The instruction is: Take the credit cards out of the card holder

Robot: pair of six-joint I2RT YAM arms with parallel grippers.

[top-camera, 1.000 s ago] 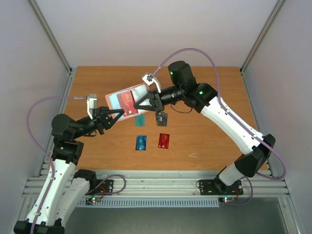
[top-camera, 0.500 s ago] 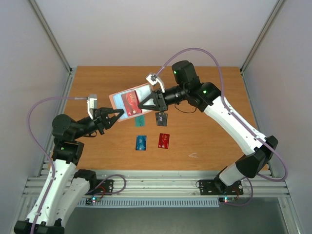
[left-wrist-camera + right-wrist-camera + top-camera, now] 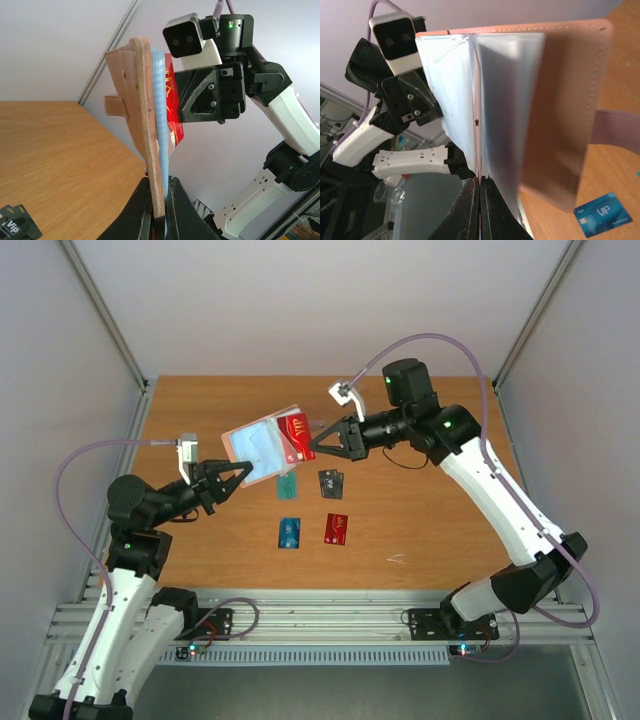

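Pink card holder [image 3: 250, 446] midair, red card [image 3: 297, 434] sticking out right.
Clamped at near edge by left gripper [image 3: 243, 473], card pinched tight by right gripper [image 3: 320, 438].

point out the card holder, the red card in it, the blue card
pink-mauve folding card holder [image 3: 255, 447]: top view, pale inner face
thin red rectangular card [image 3: 297, 437]: top view, printed face
small blue rectangular card [image 3: 290, 532]: top view, centre

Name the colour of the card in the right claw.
The card is red; the top external view shows it best.
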